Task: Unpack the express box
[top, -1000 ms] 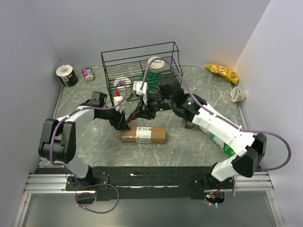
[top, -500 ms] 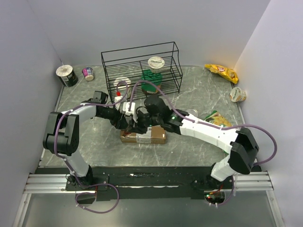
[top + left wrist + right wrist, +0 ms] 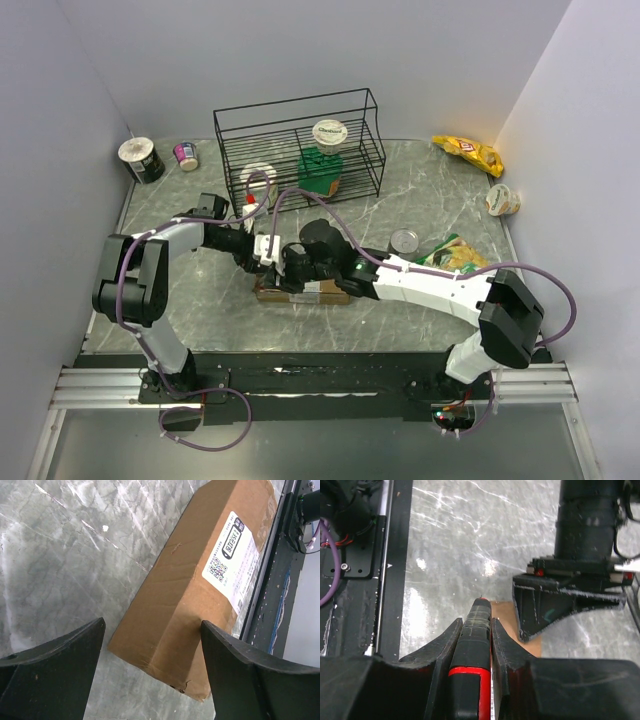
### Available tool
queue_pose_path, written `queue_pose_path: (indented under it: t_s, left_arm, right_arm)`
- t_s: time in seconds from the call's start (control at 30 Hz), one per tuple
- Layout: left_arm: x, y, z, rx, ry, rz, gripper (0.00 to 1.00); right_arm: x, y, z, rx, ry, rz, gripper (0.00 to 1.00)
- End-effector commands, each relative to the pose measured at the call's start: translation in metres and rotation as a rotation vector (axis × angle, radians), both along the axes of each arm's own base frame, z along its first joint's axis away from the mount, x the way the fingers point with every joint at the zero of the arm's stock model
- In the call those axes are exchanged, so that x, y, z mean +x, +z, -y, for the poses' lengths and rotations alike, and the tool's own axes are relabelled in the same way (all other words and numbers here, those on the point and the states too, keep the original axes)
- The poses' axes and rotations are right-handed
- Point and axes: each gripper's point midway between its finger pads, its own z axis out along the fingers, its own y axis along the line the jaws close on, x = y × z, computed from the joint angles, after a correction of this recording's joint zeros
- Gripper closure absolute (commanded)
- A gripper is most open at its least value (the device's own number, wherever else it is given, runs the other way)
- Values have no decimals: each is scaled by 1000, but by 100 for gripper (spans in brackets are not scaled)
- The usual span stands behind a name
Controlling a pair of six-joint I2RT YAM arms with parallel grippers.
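Flat on the grey marbled surface (image 3: 400, 205), left of centre and toward the near edge: the express box (image 3: 190, 580), long axis running left to right, white shipping label (image 3: 234, 555) facing up. Closed on the faces that show, with a crease and a scuffed corner at its left end.

At that left end, the left end effector (image 3: 152, 625), fingers (image 3: 55, 665) spread wide, one on each side of the box's end corner. Near finger overlapping the top edge; whether touching, cannot tell.

Above the far-left part of the box, the right end effector (image 3: 476, 625), clamped tight on a red-and-black knife-like tool (image 3: 470, 680), tip pointing down at the cardboard just beside the left arm's finger. Touching the cardboard or just above it: cannot tell.

At the far side, a black wire rack (image 3: 295, 135) holding a green container with a white lid (image 3: 325, 165). In the far left corner, a dark cup (image 3: 141, 160) and a small pink cup (image 3: 186, 155). On the right, a yellow snack bag (image 3: 466, 150), a small tub (image 3: 502, 200), a tin can (image 3: 405, 240) and a green bag (image 3: 452, 255) just beside the right arm.
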Motion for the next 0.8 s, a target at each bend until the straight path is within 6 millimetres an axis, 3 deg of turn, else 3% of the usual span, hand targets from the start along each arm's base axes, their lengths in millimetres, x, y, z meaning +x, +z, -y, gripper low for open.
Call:
queue_pose_path:
  t_s: [0.0, 0.77]
  left_arm:
    - [6, -15, -3, 53, 1, 29, 18]
    - [9, -20, -4, 57, 11, 5, 20]
  right_arm:
    - [1, 48, -7, 102, 35, 129, 100]
    - [3, 34, -7, 40, 36, 133, 100]
